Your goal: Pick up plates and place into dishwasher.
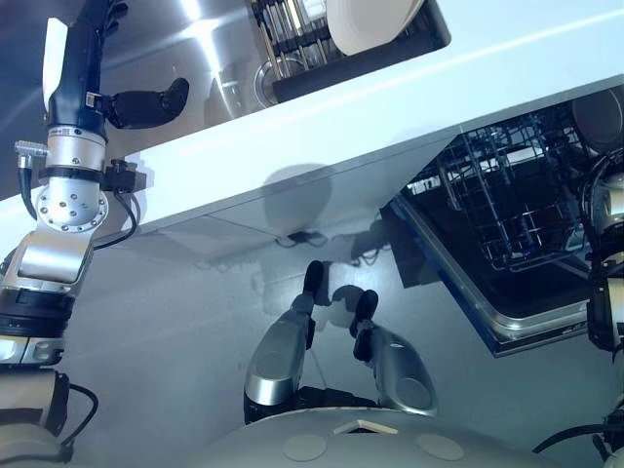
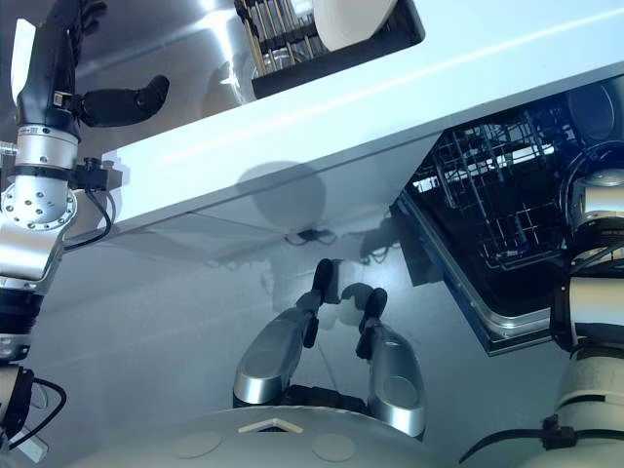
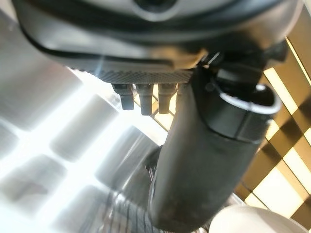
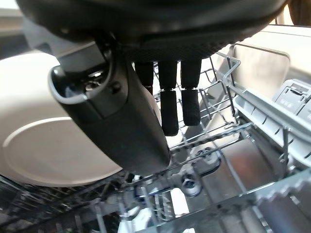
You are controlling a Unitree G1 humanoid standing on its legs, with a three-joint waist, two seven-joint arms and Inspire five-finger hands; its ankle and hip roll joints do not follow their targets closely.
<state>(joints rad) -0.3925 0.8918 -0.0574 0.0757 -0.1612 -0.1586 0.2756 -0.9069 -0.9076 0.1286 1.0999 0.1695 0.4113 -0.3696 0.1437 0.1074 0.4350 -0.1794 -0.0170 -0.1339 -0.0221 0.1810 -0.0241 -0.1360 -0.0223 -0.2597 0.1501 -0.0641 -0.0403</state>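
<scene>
Plates are in two places. Close by, on the robot's right, the dishwasher (image 1: 507,244) stands open with its dark wire rack (image 2: 497,195) pulled out over the door. The right hand (image 4: 170,92) is held over that rack. In the right wrist view its fingers (image 4: 189,104) point down, only a little bent, and its thumb lies across the front of a pale round plate (image 4: 53,141). The plate sits just behind the thumb, at the rack. I cannot tell if the thumb pinches the plate or only rests near it.

Farther off is the white bench (image 1: 390,107), with a shiny metal sink (image 1: 195,49) set in it. The left hand (image 1: 146,102) is up over the sink, with its fingers open and nothing in them. At the far end of the sink a black dish rack (image 1: 322,39) holds a white plate (image 1: 370,21), well apart from the left hand.

No writing or labels can be read anywhere.
</scene>
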